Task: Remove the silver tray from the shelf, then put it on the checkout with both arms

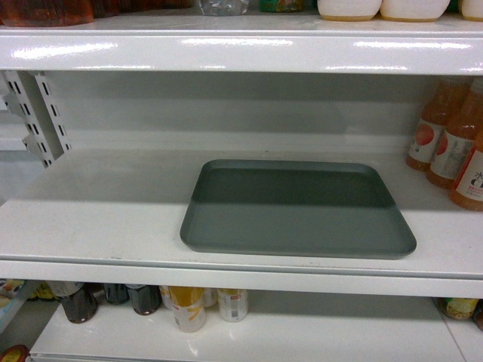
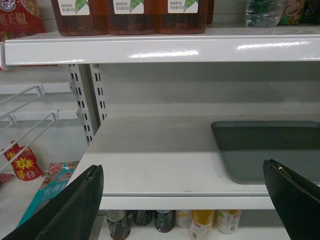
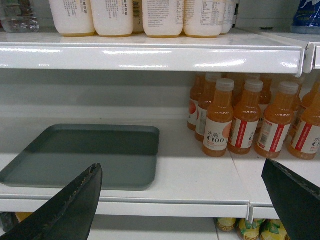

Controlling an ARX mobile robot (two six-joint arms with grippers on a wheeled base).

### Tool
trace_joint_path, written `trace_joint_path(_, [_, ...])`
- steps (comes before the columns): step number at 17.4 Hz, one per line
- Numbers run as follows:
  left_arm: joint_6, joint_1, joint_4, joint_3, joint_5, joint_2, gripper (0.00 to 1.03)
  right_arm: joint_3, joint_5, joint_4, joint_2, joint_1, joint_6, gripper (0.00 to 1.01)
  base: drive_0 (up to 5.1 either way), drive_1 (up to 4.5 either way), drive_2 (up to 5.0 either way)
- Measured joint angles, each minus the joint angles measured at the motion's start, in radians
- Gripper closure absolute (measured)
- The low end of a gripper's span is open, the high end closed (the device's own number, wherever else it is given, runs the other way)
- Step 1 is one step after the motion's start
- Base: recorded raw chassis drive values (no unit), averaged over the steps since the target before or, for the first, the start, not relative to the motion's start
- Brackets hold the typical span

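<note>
- White store shelves fill every view, and I am looking at them through my robot's cameras.
- Closest to me are the two grippers. The left gripper (image 2: 182, 200) has its black fingers (image 2: 75, 207) spread wide apart, and it is holding nothing.
- The right gripper (image 3: 182, 200) is the same: fingers (image 3: 70, 205) wide apart, nothing between them.
- Both grippers hang in front of the shelf (image 1: 226, 264), not yet touching it. I cannot see them in the head view.
- Next comes the shiny front lip of the shelf, and just behind it lies the dark grey-green tray (image 1: 294, 207). It sits flat, a bit right of the middle, with its near edge close to the lip.
- Just right of the tray stand the orange drink bottles (image 3: 245, 122). They are near the tray but not touching it.
- Farther back is the white back wall, and above is another shelf board with more bottles and jars.
- I do not see the checkout anywhere.
- I think we are at the very start; the tray has not been picked up.
- What could go wrong: the tray is flat with a low rim, so fingers may slip off.
- My right gripper could bump the orange bottles and knock them over.
- If one arm lifts faster, the tray could tip and fall.
</note>
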Motion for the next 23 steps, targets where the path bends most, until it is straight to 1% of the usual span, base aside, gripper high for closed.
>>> trace_joint_path(23, [0.0,0.0,0.0,0.0,0.0,0.0,0.05,0.0,0.0,0.0,0.0,0.0,0.0,0.03,0.0,0.0,0.0])
